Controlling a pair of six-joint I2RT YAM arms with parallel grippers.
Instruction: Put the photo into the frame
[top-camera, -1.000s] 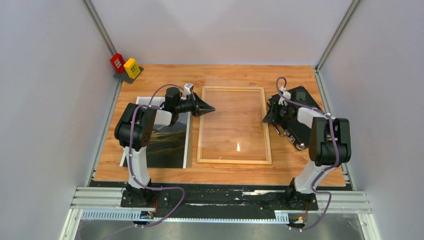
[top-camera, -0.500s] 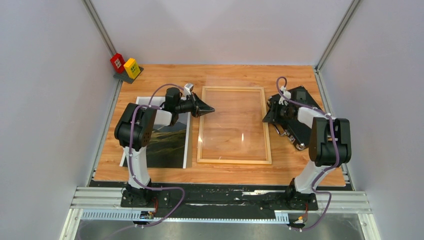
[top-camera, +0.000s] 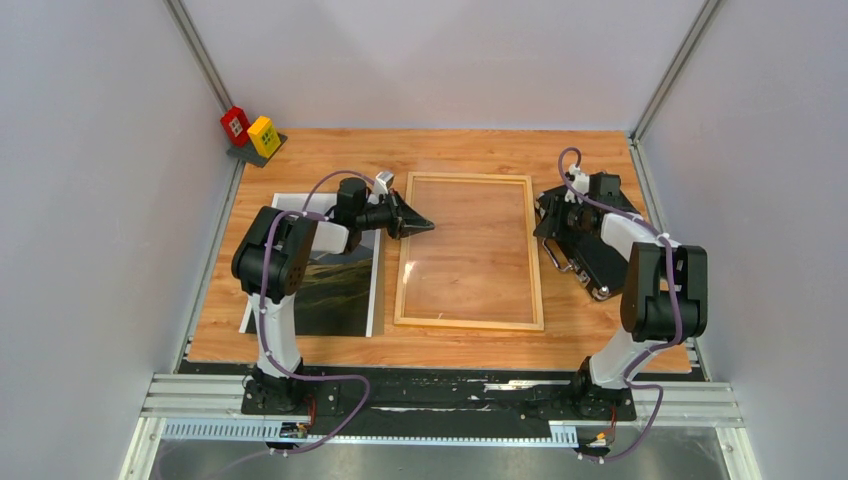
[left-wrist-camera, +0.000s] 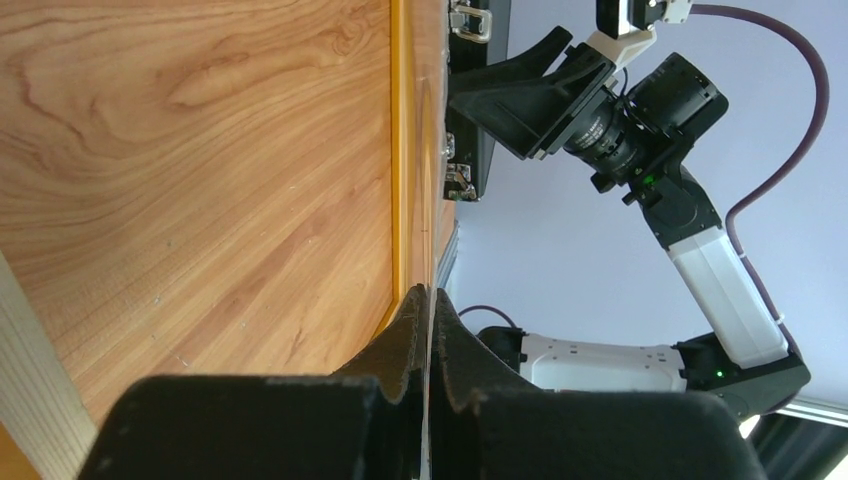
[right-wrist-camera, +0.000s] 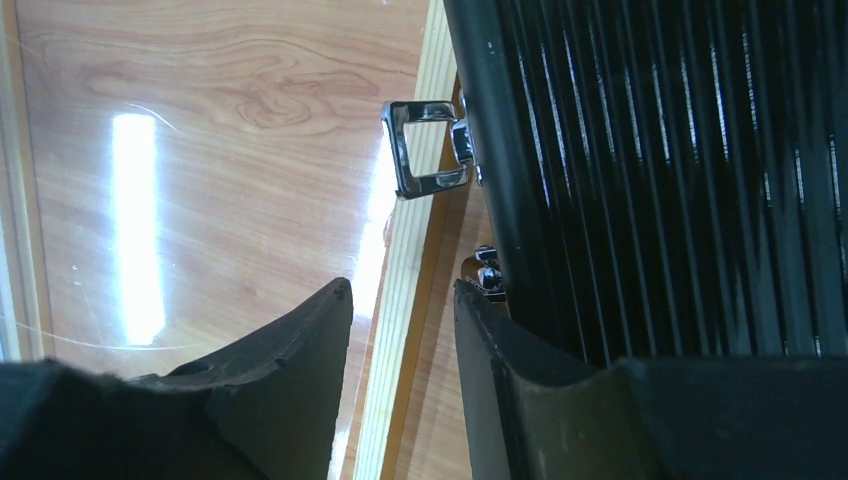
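Observation:
The frame (top-camera: 536, 270) lies flat mid-table, light wood rails up. The photo (top-camera: 340, 285) lies face up left of it, partly under my left arm. My left gripper (top-camera: 424, 225) reaches over the frame's left rail and is shut on the thin edge of the clear pane (top-camera: 470, 250); in the left wrist view the fingers (left-wrist-camera: 428, 300) pinch a thin pale sheet held level with the table. My right gripper (top-camera: 545, 222) is open, its fingers either side of the frame's right rail (right-wrist-camera: 405, 300), the gripper itself (right-wrist-camera: 400, 292) holding nothing.
A black case (top-camera: 600, 250) with metal latches (right-wrist-camera: 425, 150) lies against the frame's right side, under my right arm. Red and yellow blocks (top-camera: 250, 133) stand at the far left corner. Walls close in on the left, right and back.
The bright glare on the pane slid up, then vanished. My left gripper shifted slightly right. My right wrist moved a little toward the back.

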